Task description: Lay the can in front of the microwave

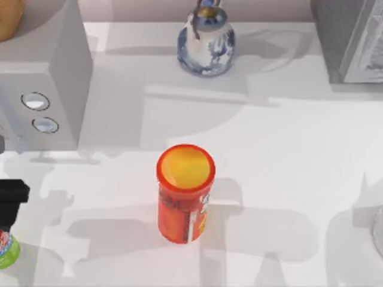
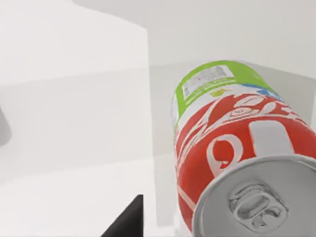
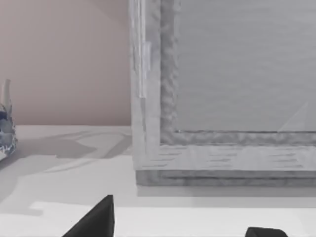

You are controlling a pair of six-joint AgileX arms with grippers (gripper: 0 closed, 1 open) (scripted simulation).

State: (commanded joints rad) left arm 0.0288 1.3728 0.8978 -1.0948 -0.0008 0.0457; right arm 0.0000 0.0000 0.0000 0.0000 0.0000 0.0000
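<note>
The can (image 1: 6, 248) is at the far left edge, in front of the microwave (image 1: 48, 72), whose two round knobs face the table. It shows red above and its green base below. My left gripper (image 1: 12, 203) sits directly over it and hides its top. In the left wrist view the can (image 2: 232, 143) is very close, silver top nearest. One dark finger (image 2: 126, 222) stands apart from its side, and the can hides the other. I cannot tell whether the can rests on the table. My right gripper (image 3: 182, 224) is open, facing a darker grey box.
An orange-red canister with a yellow lid (image 1: 185, 191) stands mid-table. A blue-and-white vase (image 1: 205, 45) is at the back centre. A darker grey box (image 1: 353, 39) with a white panel fills the back right corner. The box (image 3: 222, 89) stands close ahead in the right wrist view.
</note>
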